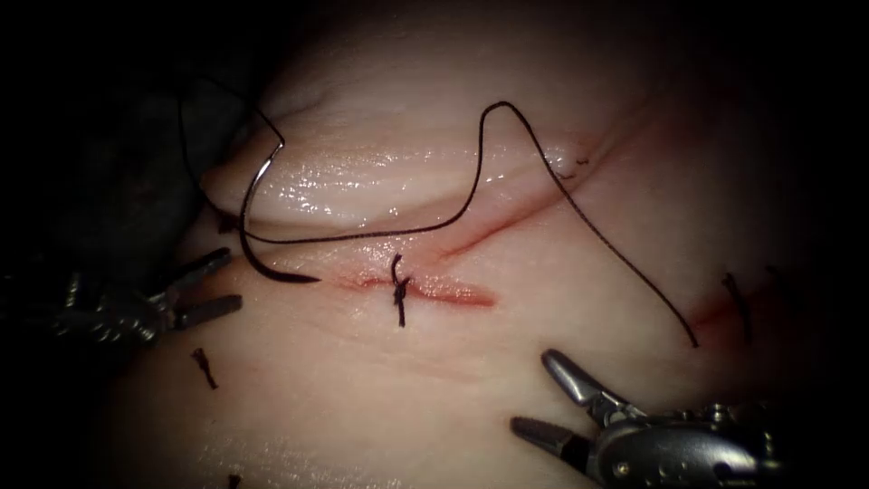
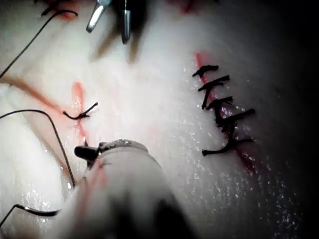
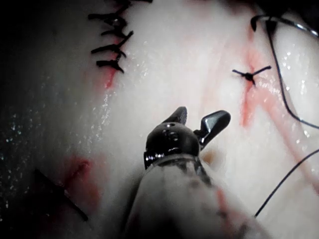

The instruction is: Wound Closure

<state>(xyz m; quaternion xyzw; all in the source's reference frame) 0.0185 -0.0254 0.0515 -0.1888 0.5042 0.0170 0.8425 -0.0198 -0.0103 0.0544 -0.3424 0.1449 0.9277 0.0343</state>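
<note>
Both grippers were released and held nothing: left gripper (image 1: 222, 282) just beside the needle (image 1: 256, 213), which lay free on the tissue (image 1: 362, 380); right gripper (image 1: 529, 394) well apart.

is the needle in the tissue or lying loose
Loose: the needle lies on the tissue, whole curve and tip visible; both tools open, holding nothing.

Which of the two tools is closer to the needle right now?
The left arm's tool: its open fingers, holding nothing, sit just left of the needle lying free on the tissue. The right arm's tool, also open and empty, is farther away.
</note>
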